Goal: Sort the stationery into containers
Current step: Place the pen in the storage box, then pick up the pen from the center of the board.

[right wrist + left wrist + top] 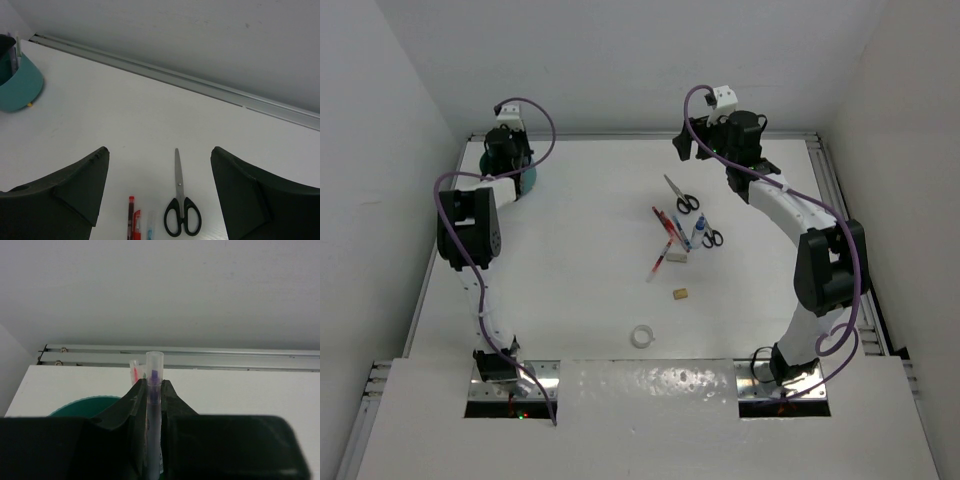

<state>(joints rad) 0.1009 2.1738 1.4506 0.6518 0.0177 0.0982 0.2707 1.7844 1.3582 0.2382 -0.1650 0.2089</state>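
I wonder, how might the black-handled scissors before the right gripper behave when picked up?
The scissors lie flat and closed, so they probably won't roll. Their looped handles look bulkier than the thin blade, so a blade grip might let them swing handle-down.

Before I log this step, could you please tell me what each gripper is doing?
Left gripper: closed on a clear pen.
Right gripper: open, holding nothing.

Cup (pixel 530 183) at the far-left corner of the table (pixel 580 300), under the left gripper (pixel 152 382), a pen (pixel 154 365) upright between its fingers. Right of centre, scissors (pixel 682 196) farthest back. In front of them, pens (pixel 665 228), with glue (pixel 698 232) and second scissors (pixel 711 238) to their right. Nearer still, eraser (pixel 677 257), second eraser (pixel 680 293), and tape ring (pixel 641 336) nearest.
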